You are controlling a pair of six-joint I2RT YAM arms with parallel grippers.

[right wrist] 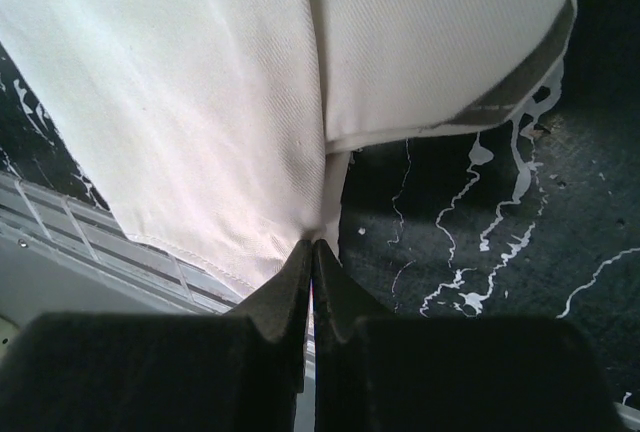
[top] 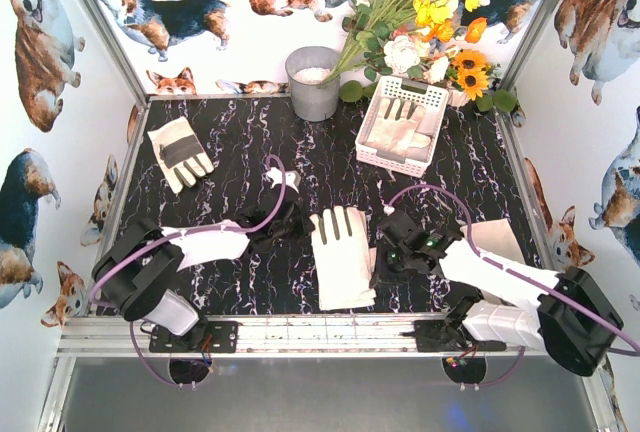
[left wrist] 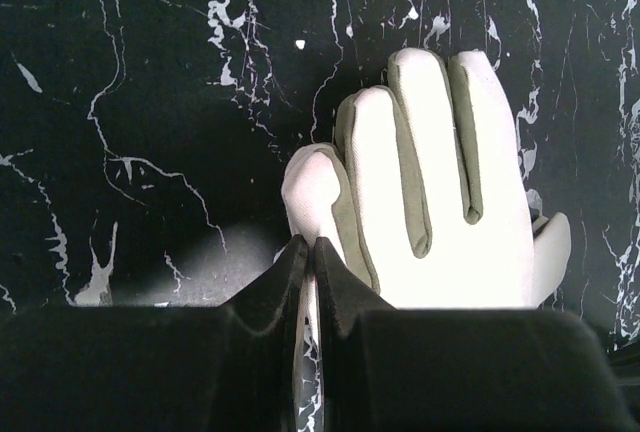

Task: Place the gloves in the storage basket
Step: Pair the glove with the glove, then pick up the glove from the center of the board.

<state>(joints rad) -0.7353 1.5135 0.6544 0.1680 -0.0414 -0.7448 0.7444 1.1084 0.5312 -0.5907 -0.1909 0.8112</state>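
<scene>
Place: I'm driving a staged robot test cell.
Frame: aluminium rail (top: 330, 330) carrying both arm bases (top: 195, 336), aluminium posts (top: 105, 30) at the back corners.
Walls: white panels (top: 230, 47) printed with corgis (top: 35, 27).
Surface: black marble-pattern tabletop (top: 250, 142).
Props: flower bouquet (top: 420, 12) and grey metal bucket (top: 313, 87) along the back wall.
Cabling: purple cables (top: 262, 220) looping over the arms (top: 200, 247).

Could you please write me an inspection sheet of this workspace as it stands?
Surface: black table, veined white.
Job's things: far-left glove and centre glove lie on the table; other gloves lie in the storage basket.
Clutter: grey bucket and flowers at the back.
Grippers: left gripper shut beside the centre glove's fingertips; right gripper shut at its edge.
Cables: purple cables arc over both arms.
Surroundings: corgi-print walls.
</scene>
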